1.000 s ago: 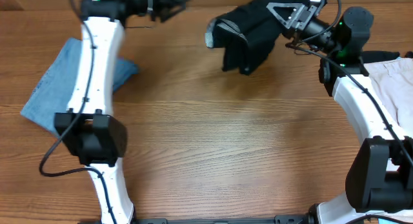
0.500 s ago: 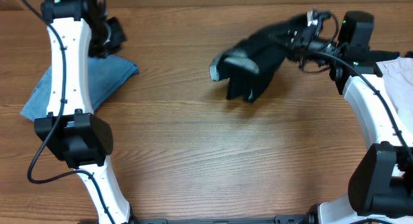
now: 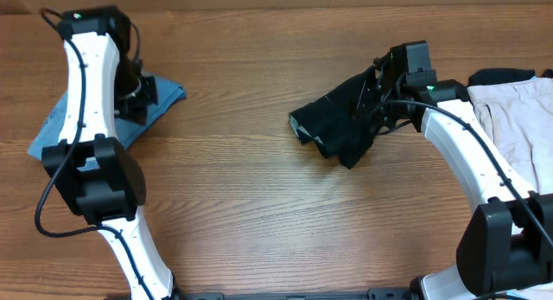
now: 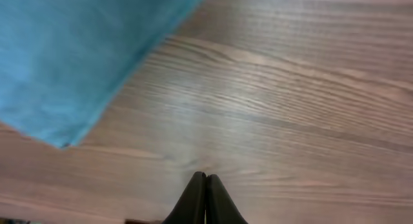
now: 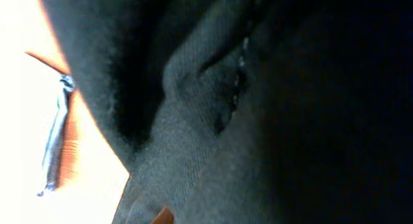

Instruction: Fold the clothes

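Observation:
The black garment (image 3: 333, 125) lies bunched on the wood right of centre. Its right end runs up into my right gripper (image 3: 377, 99), which is shut on it. In the right wrist view black cloth (image 5: 258, 108) fills almost the whole frame and hides the fingers. A light-blue denim piece (image 3: 60, 127) lies flat at the far left, partly under my left arm. My left gripper (image 3: 141, 98) hangs over its right edge. In the left wrist view that gripper (image 4: 206, 179) is shut on nothing above bare wood, with the denim (image 4: 71, 56) off to its upper left.
A beige garment (image 3: 518, 127) lies at the right edge with a dark piece (image 3: 499, 75) behind it. The wooden table (image 3: 276, 213) stretches bare across the middle and front. The bases of both arms stand at the near edge.
My left arm swung from the back of the table down to the denim's edge and its jaws closed. My right arm lowered the black garment, which now rests bunched on the table.

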